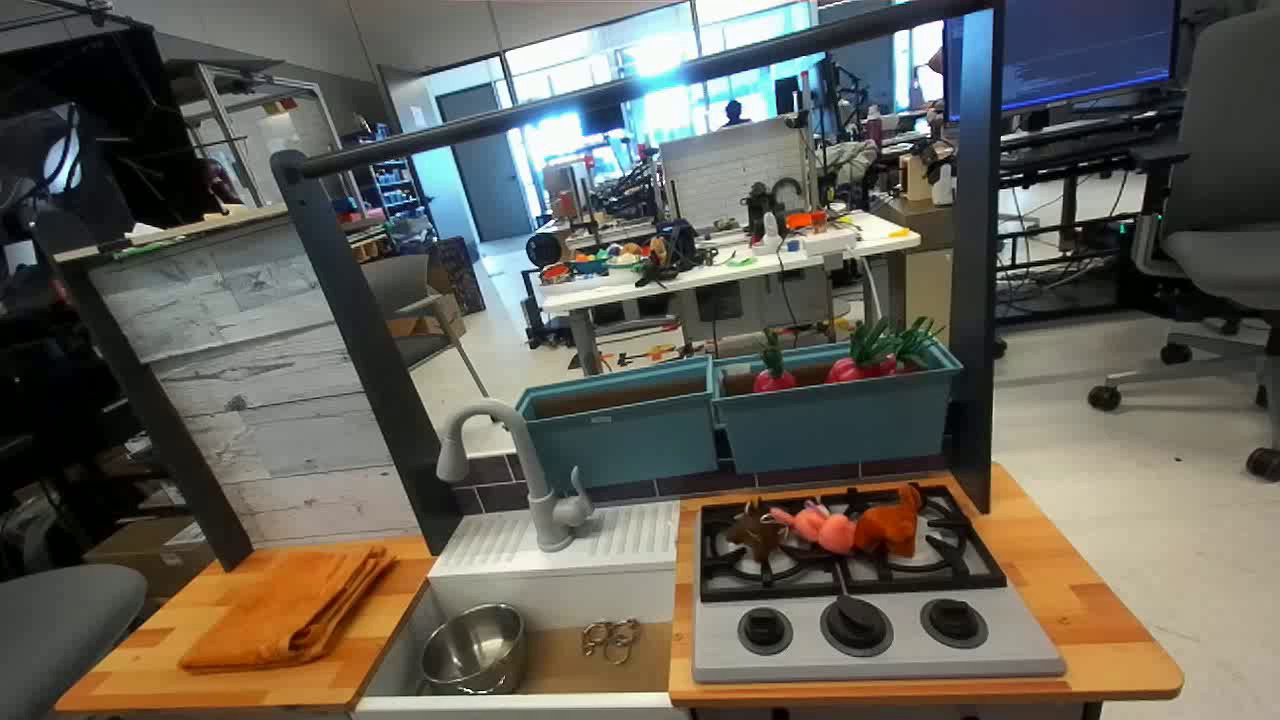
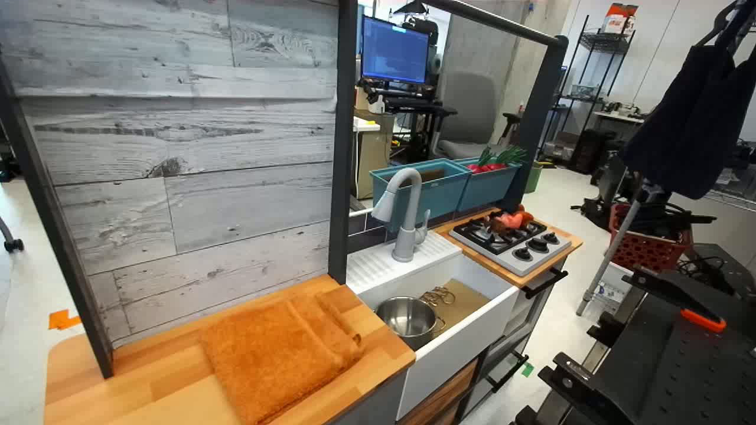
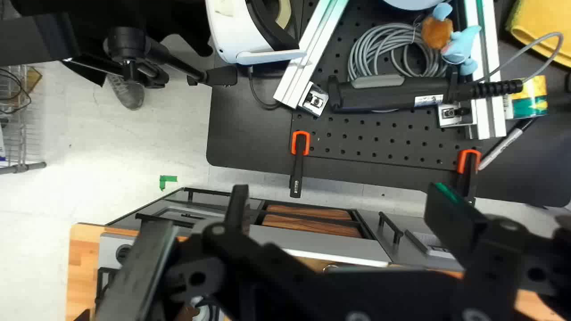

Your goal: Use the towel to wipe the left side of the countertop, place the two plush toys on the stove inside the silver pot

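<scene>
Since no wiping seemed under way, the gripper (image 3: pixel 337 203) stood wide, presumably ready for a first grasp, its fingers (image 3: pixel 450 218) well apart with nothing between them. The towel (image 1: pixel 285 610) lay folded on the countertop (image 2: pixel 147 378), presumably because that surface needed wiping. The pot (image 1: pixel 475 650) sat mouth upward in the sink (image 2: pixel 460 348), probably as the receptacle. The toys (image 1: pixel 832 533) lay bunched on the stove (image 1: pixel 806 655), apparently awaiting transfer; their number was unclear.
</scene>
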Controlling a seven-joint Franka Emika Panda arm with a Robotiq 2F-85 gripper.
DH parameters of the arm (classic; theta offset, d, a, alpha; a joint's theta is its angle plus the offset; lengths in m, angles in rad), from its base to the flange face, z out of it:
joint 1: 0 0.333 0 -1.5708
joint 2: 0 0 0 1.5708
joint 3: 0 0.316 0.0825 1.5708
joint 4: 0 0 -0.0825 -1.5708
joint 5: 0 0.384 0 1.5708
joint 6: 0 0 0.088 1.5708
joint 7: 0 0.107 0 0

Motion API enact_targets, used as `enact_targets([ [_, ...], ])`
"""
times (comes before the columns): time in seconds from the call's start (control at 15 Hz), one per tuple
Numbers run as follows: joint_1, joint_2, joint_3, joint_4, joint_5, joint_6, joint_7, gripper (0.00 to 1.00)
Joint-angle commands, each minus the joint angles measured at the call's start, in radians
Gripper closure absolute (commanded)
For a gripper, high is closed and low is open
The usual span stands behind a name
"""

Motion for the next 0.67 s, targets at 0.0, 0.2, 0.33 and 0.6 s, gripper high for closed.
enact_targets([
  [0.0, 0.014, 0.0, -0.011, 0.003, -0.005, -0.003, 0.006, 0.0],
  [0.2, 0.025, 0.014, -0.008, 0.011, 0.025, 0.013, 0.02, 0.0],
  [0.33, 0.06, 0.088, -0.004, 0.039, 0.128, 0.074, 0.055, 0.0],
  [0.6, 0.113, 0.259, 0.025, 0.031, 0.37, 0.405, 0.136, 0.0],
])
